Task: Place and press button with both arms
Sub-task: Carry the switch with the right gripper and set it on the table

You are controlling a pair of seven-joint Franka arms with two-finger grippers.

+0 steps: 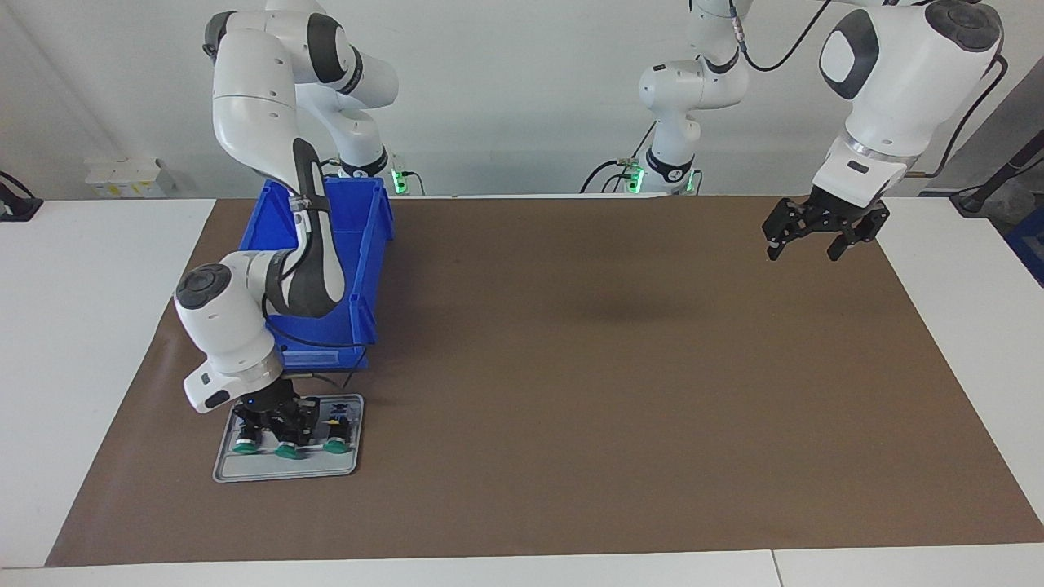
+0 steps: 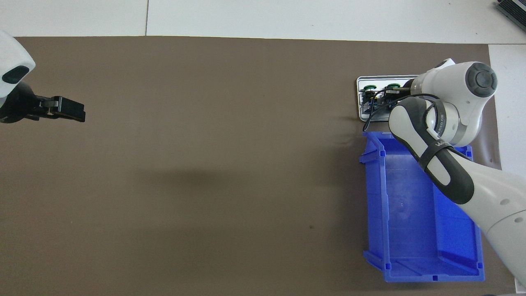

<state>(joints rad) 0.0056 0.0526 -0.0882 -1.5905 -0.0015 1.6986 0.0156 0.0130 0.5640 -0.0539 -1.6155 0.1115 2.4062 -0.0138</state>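
On tray (image 1: 245, 469): 3 green btns (image 1: 285, 449).

You had bright, even light from above; soft shadows fell on the brown mat (image 1: 571, 367) (no glare), focus stayed sharp.

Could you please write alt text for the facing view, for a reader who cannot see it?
The right gripper is down on a grey tray holding three green-capped buttons, at the right arm's end of a brown mat. A blue bin sits beside the tray, nearer to the robots. The left gripper waits open above the mat's other end.
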